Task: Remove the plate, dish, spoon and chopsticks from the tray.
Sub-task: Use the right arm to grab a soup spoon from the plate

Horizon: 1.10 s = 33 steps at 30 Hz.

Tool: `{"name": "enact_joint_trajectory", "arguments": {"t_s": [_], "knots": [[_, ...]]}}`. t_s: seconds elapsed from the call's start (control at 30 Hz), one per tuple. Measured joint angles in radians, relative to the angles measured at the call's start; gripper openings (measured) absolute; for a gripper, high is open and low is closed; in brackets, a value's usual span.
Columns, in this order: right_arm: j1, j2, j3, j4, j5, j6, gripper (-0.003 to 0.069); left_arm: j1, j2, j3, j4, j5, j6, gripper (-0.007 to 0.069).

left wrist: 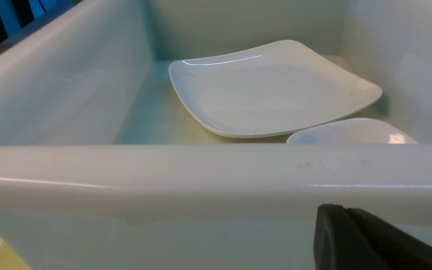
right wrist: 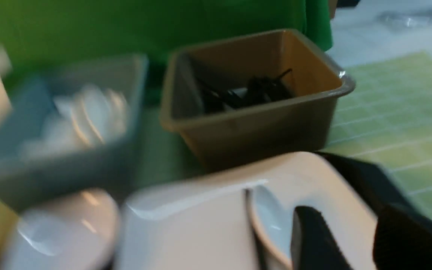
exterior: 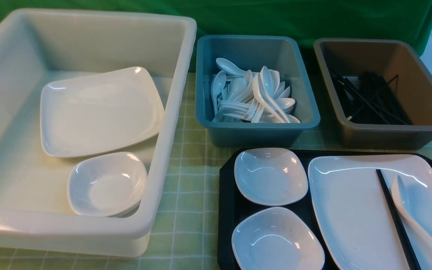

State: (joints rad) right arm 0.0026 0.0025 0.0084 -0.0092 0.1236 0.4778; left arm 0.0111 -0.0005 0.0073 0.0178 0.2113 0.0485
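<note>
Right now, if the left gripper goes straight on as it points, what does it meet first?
The near wall of the white tub, just below its rim; the left gripper looks close, depth unclear.

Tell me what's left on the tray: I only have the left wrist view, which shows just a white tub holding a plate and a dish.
Observer: The tray carries the far dish, the near dish and the plate.
Operator: And the spoon and chopsticks?
Observer: Both lie on that plate, the chopsticks beside the spoon.
Operator: Is the right arm on them?
Observer: The right gripper is open, low over the plate near the spoon, holding nothing.
</note>
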Motion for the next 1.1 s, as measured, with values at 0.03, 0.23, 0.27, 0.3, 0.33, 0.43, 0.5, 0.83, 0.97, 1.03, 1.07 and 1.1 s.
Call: {"name": "enact_joint_trajectory", "arguments": {"t_s": [0.03, 0.23, 0.27, 0.3, 0.33, 0.43, 0.5, 0.83, 0.97, 1.03, 1.07, 1.1], "knots": [[0.0, 0.0, 0.0, 0.009, -0.014, 0.079, 0.0239, 0.0, 0.0, 0.0, 0.0, 0.0, 0.0, -0.0002], [0.0, 0.0, 0.0, 0.033, -0.072, 0.248, 0.0239, 0.0, 0.0, 0.0, 0.0, 0.0, 0.0, -0.0002], [0.0, 0.0, 0.0, 0.033, -0.092, 0.254, 0.0238, 0.0, 0.0, 0.0, 0.0, 0.0, 0.0, -0.0002], [0.0, 0.0, 0.0, 0.033, -0.097, 0.254, 0.0238, 0.0, 0.0, 0.0, 0.0, 0.0, 0.0, -0.0002], [0.0, 0.0, 0.0, 0.034, -0.134, 0.25, 0.0216, 0.0, 0.0, 0.0, 0.0, 0.0, 0.0, -0.0002], [0.0, 0.009, -0.039, 0.036, -0.139, 0.186, 0.0123, 0.0, 0.0, 0.0, 0.0, 0.0, 0.0, -0.0002], [0.0, 0.078, -0.168, 0.035, -0.087, 0.048, 0.0038, 0.0, 0.0, 0.0, 0.0, 0.0, 0.0, -0.0002], [0.0, 0.778, -0.615, 0.009, 0.564, -0.283, 0.0025, 0.0, 0.0, 0.0, 0.0, 0.0, 0.0, -0.0002], [0.0, 1.054, -0.626, 0.009, 0.596, -0.358, 0.0092, 0.0, 0.0, 0.0, 0.0, 0.0, 0.0, -0.0002], [0.0, 1.152, -0.639, 0.009, 0.594, -0.38, 0.0144, 0.0, 0.0, 0.0, 0.0, 0.0, 0.0, -0.0002], [0.0, 1.239, -0.655, 0.009, 0.591, -0.393, 0.0189, 0.0, 0.0, 0.0, 0.0, 0.0, 0.0, -0.0002], [0.0, 1.251, -0.662, 0.009, 0.591, -0.394, 0.0205, 0.0, 0.0, 0.0, 0.0, 0.0, 0.0, -0.0002]]}}
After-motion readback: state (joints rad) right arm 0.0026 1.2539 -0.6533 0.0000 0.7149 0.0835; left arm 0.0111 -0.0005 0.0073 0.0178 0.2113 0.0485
